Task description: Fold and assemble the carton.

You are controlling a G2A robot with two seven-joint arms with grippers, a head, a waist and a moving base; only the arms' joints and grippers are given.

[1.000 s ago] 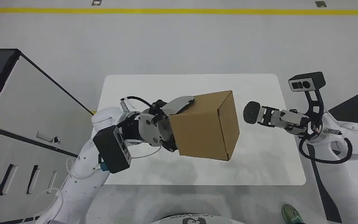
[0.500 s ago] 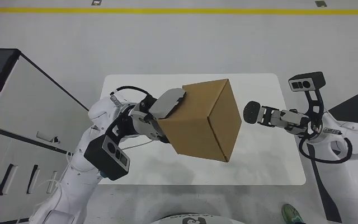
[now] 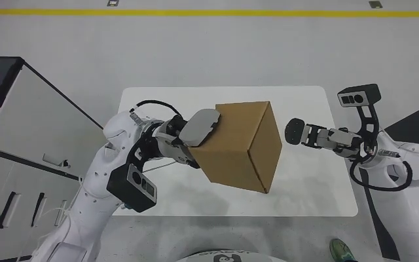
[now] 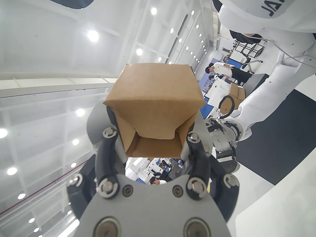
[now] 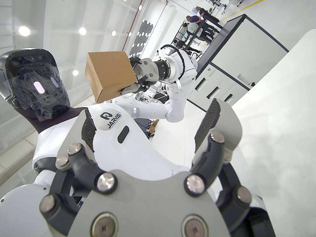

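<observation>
The white cabinet [image 3: 29, 124] stands beside the table's left edge. The left gripper [image 3: 200, 140] is positioned over the left-centre of the white table [image 3: 308, 108]. Its fingers [image 4: 108, 124] are clamped on the brown cardboard carton [image 3: 239, 144], one on each side of the end nearest the wrist. The carton is erected into a box shape and held in the air above the middle of the table, tilted, not resting on the surface. In the left wrist view, the end facing the gripper is not closed: an opening shows between its flaps. The right gripper [image 5: 150, 122] is located to the right of the carton, near it but not touching. Its fingers are spread apart and hold nothing.
</observation>
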